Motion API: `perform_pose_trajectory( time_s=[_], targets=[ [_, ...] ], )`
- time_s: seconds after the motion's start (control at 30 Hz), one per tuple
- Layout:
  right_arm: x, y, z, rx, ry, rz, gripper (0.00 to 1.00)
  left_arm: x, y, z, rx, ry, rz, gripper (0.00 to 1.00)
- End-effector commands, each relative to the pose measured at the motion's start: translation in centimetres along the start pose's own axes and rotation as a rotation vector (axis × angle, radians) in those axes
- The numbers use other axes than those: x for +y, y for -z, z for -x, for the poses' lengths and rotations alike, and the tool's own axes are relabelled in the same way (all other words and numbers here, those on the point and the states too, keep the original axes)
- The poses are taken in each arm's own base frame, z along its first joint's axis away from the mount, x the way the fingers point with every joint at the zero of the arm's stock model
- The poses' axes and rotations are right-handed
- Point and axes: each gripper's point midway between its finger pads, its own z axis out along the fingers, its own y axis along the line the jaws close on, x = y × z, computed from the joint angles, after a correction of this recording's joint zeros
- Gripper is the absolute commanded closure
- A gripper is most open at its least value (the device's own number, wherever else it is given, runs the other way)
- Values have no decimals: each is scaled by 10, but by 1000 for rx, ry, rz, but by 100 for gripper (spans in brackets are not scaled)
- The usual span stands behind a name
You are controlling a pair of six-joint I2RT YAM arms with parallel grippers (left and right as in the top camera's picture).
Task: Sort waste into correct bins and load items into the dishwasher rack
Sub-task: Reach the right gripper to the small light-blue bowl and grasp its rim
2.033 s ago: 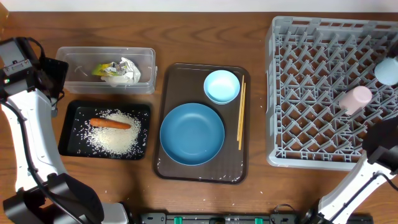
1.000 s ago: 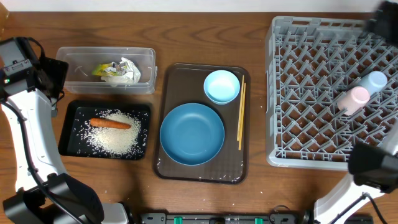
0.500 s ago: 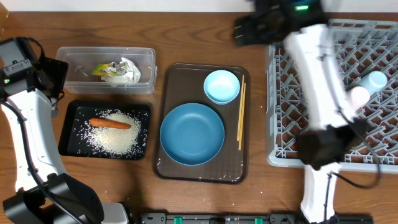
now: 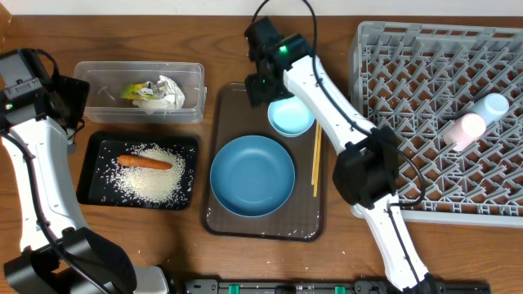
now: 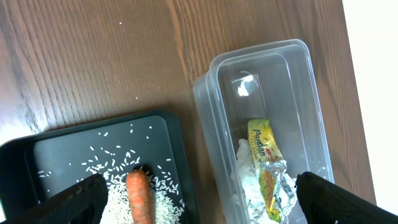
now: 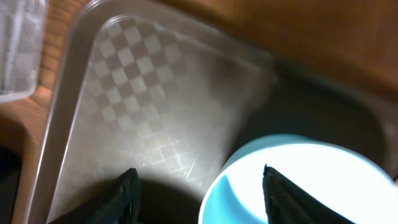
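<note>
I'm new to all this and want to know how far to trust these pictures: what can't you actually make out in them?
Left wrist view: the carrot and the tissue run off the bottom edge.
Right wrist view: blurred; the light-blue bowl is cut by the bottom edge, so whether the right fingers touch it is unclear.
Overhead view: the right arm covers a corner of the rack and hides its own fingers.
</note>
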Motion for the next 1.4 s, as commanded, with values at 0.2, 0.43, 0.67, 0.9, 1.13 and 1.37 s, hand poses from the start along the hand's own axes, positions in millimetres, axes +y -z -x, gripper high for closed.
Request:
perform_pose_trajectory(
  time_s=[0.2, 0.43, 0.67, 0.9, 1.13, 1.37],
  targets=[
    [-8, -8, -24, 41, -131, -178, 48, -1, 3, 5, -16, -5, -3, 1],
    [-11, -41, -46, 107, -159, -175, 51, -1, 3, 5, -16, -5, -3, 2],
    [-11, -45, -42, 88, -169, -168, 76, -1, 3, 5, -16, -5, -3, 2],
    [-6, 1, -14, 25, -145, -122, 90, -1, 3, 5, -16, -5, -3, 1],
    [-17, 84, 27, -117, -105, -23, 99, -1, 3, 5, -16, -5, -3, 2],
    [-34, 114, 25, -72, -118, 192, 87, -1, 3, 5, -16, -5, -3, 1]
  ],
)
